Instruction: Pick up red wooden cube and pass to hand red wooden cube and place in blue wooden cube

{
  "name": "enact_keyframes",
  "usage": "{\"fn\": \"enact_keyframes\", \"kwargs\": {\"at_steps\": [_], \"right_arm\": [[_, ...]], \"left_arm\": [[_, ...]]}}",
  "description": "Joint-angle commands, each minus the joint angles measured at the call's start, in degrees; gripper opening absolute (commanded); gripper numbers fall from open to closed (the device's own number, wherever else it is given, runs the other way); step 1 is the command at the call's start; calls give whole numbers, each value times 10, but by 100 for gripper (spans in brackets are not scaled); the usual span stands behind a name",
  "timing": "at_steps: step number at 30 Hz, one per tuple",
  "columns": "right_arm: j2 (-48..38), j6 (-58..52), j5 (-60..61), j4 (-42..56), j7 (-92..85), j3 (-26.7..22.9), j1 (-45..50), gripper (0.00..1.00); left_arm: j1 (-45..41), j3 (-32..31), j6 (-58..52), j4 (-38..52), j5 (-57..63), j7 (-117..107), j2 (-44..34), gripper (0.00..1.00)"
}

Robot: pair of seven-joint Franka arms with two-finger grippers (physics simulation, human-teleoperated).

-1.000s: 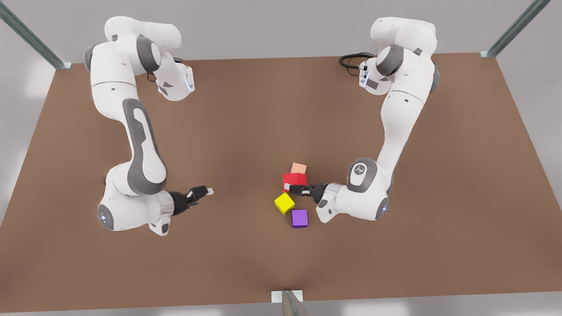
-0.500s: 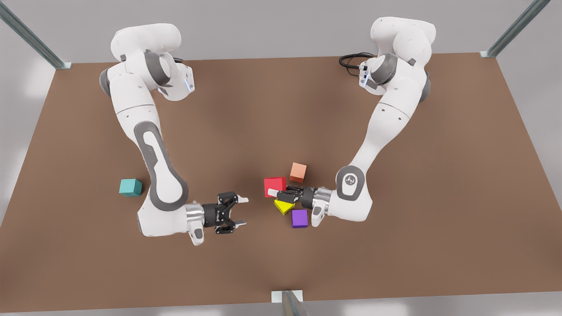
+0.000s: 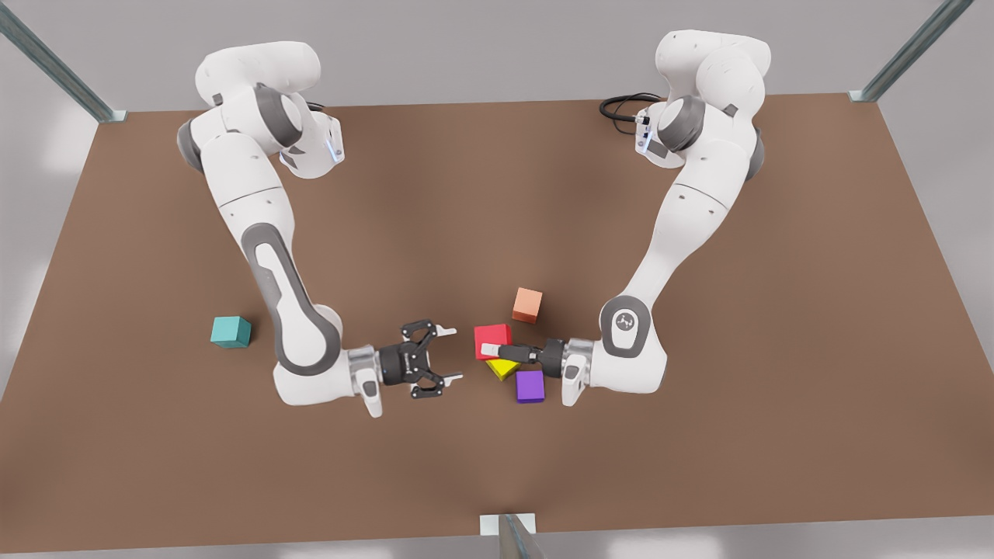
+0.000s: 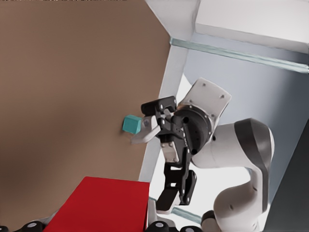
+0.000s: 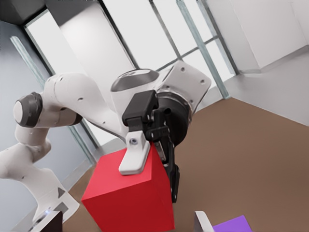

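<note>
since half a second ago the right gripper (image 3: 454, 355) has come closer to the red wooden cube (image 3: 492, 339), its fingers spread wide and empty. the left gripper (image 3: 492, 352) stays clamped on that cube, held above the yellow cube (image 3: 502, 369). farther off, the blue wooden cube (image 3: 231, 331) rests on the table (image 3: 466, 194).

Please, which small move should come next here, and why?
Probably the right end effector should ease forward until its open fingers straddle the small bright red wooden cube. The left end effector is shut on that cube and presents it toward the right one, but a gap separates the open fingers from the cube.
</note>
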Motion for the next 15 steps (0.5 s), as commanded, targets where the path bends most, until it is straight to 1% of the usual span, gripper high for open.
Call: {"fn": "enact_keyframes", "kwargs": {"at_steps": [1, 15], "right_arm": [[-1, 19, 22, 0, -208, 0, 6, 100], [11, 33, 56, 0, -213, 1, 30, 100]], "left_arm": [[-1, 0, 4, 1, -11, 119, 0, 59], [-2, -4, 11, 0, -11, 117, -1, 60]]}}
